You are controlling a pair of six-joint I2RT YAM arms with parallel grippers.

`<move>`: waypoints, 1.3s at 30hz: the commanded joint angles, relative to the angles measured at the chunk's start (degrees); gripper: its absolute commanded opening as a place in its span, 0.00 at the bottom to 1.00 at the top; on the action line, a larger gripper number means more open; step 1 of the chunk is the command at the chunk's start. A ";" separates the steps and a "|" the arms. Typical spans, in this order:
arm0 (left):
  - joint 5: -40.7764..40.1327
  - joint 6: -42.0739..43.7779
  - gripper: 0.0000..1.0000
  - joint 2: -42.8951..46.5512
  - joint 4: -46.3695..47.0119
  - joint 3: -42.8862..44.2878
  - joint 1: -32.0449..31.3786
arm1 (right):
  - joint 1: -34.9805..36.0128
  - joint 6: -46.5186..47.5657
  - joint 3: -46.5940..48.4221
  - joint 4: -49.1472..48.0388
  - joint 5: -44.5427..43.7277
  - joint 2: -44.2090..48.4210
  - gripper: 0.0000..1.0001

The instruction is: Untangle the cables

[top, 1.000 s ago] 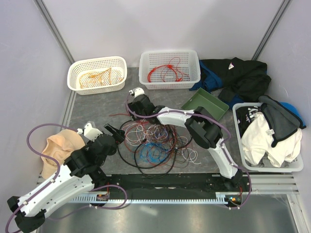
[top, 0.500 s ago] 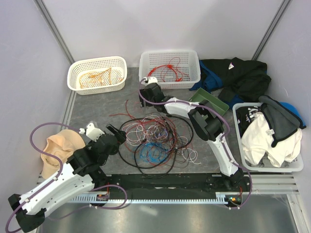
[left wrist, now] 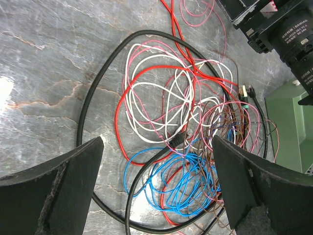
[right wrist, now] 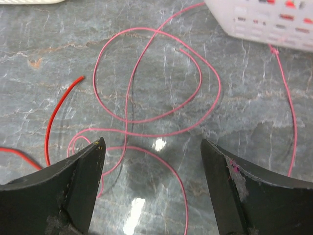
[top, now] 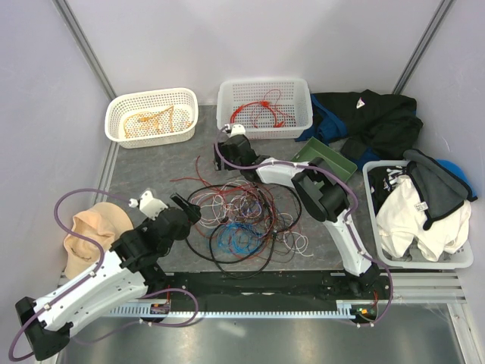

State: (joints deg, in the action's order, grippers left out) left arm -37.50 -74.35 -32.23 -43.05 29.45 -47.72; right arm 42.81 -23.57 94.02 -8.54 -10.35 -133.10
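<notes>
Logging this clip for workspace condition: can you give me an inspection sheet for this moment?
Surface: grey marbled tabletop with light glare.
Job's things: tangled cables piled mid-table; a black cable loops round them; left basket holds orange wires, middle basket a red wire.
Clutter: green tray, peach cloth, dark clothes, laundry basket.
Grippers: left tool open above the pile; right tool open above a loose pink wire.
Cables: purple hoses run along both arms.
Surroundings: plain grey walls.
</notes>
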 commanded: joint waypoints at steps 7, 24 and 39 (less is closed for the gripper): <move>-0.65 -1.33 1.00 -1.70 4.81 -0.71 -0.09 | 2.19 -2.27 2.48 -0.09 4.37 1.18 0.88; 1.02 -1.41 1.00 -2.93 6.48 -1.59 -0.09 | 4.92 4.15 5.48 6.16 2.53 -3.31 0.66; 0.58 0.16 0.99 0.14 6.48 -1.77 -0.09 | 4.39 6.96 0.82 8.10 -3.62 5.47 0.00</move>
State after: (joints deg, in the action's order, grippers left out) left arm -35.68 -74.32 -33.32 -38.37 27.73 -47.72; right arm 47.46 -18.65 97.69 -2.57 -10.41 -134.58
